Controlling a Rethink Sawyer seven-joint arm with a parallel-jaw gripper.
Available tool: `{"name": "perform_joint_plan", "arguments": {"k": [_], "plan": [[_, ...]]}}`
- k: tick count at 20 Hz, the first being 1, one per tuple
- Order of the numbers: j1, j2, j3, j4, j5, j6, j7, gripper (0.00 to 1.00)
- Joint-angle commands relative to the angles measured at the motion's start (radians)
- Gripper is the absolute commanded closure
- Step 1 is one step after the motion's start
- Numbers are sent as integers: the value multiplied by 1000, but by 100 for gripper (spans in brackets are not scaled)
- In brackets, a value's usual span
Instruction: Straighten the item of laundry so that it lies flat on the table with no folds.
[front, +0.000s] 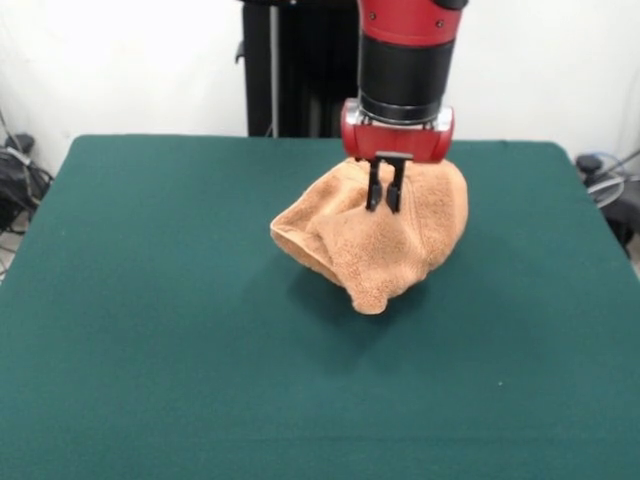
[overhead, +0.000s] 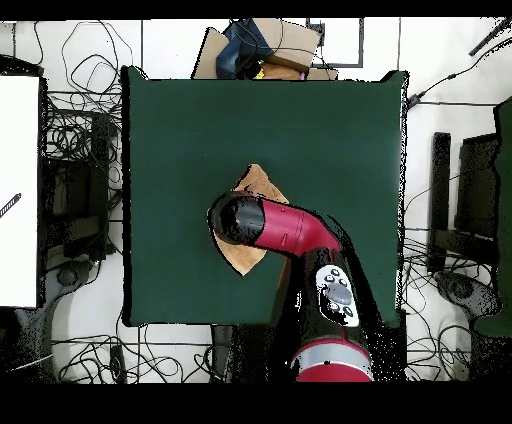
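Observation:
The light orange-tan towel (front: 385, 245) is bunched into a crumpled, folded lump near the middle of the dark green table (front: 150, 320). My gripper (front: 384, 192) points straight down into the towel's top, and its two black fingers stand close together, pinched on a ridge of cloth. The towel's lower tip hangs toward the table's near side, with a shadow under it. In the overhead view the arm's head (overhead: 240, 218) covers the gripper and most of the towel (overhead: 259, 184). Only tan corners stick out above and below it on the table (overhead: 180, 130). No stripes show.
The robot's black pedestal (front: 290, 70) stands behind the table's far edge. Cables (front: 20, 180) lie off the table's left side and more at its right corner (front: 605, 180). In the overhead view, cardboard boxes (overhead: 265, 45) sit beyond the top edge and a white board (overhead: 20, 190) at the left.

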Motion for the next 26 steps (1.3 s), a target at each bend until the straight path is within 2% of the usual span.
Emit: {"name": "perform_joint_plan", "arguments": {"k": [1,8,19,26], "plan": [[-9,-31,67,12,58,30,188,100],[22,-50,36,-10,50,41,186,100],[10,-84,54,-14,91,99,194,100],[60,-105,2,-54,87,160,216,100]]}}
